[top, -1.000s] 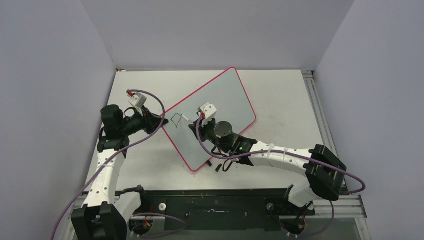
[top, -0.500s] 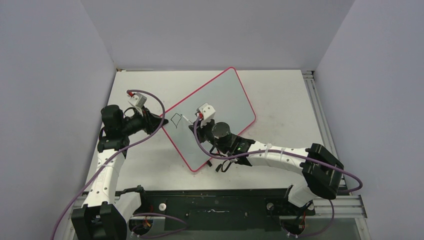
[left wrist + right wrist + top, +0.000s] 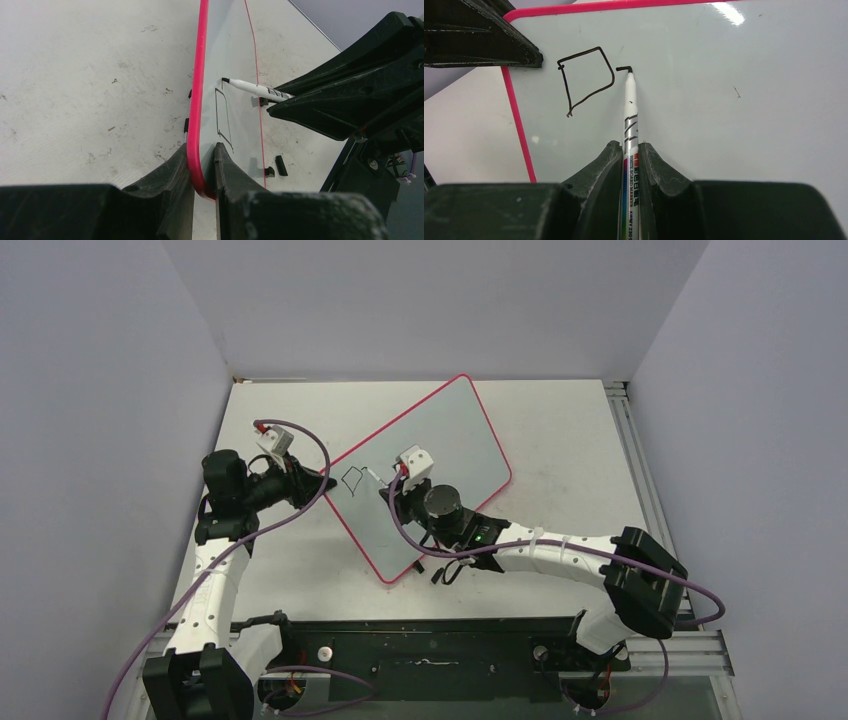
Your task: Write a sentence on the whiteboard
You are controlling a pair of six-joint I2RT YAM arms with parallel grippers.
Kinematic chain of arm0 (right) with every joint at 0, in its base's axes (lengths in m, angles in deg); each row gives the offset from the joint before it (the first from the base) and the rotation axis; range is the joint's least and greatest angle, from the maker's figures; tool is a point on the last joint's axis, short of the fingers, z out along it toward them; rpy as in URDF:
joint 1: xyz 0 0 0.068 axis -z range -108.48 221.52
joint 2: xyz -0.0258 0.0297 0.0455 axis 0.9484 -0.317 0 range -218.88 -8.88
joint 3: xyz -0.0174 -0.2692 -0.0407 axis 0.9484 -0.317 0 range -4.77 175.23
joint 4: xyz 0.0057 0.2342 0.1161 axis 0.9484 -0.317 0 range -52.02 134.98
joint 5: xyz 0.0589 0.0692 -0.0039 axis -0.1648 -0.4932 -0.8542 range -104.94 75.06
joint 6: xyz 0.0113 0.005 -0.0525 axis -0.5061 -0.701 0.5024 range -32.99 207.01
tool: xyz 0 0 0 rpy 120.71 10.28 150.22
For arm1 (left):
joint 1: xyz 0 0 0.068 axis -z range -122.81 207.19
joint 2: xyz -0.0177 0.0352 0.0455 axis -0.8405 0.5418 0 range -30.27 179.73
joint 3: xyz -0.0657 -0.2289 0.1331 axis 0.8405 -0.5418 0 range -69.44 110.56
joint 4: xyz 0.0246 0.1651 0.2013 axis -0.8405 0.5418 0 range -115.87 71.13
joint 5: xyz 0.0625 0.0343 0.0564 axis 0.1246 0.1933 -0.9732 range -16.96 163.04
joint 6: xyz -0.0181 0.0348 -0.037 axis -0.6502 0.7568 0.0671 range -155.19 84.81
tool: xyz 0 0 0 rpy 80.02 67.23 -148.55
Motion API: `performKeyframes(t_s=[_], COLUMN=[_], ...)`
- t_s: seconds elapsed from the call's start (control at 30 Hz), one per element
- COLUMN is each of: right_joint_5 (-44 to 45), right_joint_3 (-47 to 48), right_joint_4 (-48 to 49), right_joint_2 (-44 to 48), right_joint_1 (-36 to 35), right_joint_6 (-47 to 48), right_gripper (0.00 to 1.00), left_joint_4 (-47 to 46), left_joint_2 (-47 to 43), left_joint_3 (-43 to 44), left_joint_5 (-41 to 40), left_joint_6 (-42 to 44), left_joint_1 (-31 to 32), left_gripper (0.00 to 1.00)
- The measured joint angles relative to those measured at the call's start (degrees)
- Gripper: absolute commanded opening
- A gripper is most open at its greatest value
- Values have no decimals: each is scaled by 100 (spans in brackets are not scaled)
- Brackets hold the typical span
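Note:
The whiteboard [image 3: 450, 440] lies slanted on the table, white with a pink-red rim [image 3: 199, 100]. My left gripper [image 3: 322, 483] is shut on its left rim, one finger on each side [image 3: 202, 147]. My right gripper [image 3: 630, 146] is shut on a white marker [image 3: 630, 115], whose black tip touches the whiteboard [image 3: 734, 125]. Of the sentence, only a boxy black "D" outline [image 3: 586, 80] and a short hooked stroke [image 3: 624, 68] at the tip show. The marker [image 3: 250, 88] and the outline [image 3: 222, 115] also appear in the left wrist view.
The scuffed white tabletop [image 3: 570, 460] surrounds the board, with grey walls at the left, back and right. A small black piece [image 3: 438, 575] lies by the board's near corner, and small black pieces [image 3: 281, 165] show beside its far rim.
My right arm has shifted slightly to the left with the marker on the board. The left arm and the whiteboard have not moved.

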Motion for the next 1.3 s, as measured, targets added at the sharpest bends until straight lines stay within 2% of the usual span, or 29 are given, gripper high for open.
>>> performKeyframes(t_s=[0.63,1.3], right_joint_5=[146,343], right_joint_3=[-564,-190], right_joint_4=[81,-55], right_joint_2=[22,-66], right_joint_1=[-129,-111], right_joint_6=[-192,-192], right_gripper=[5,5], left_joint_4=[15,31], left_joint_2=[0,0], left_joint_3=[0,20], left_joint_5=[-15,-13], left_joint_6=[2,35], left_joint_1=[0,13], left_gripper=[0,0])
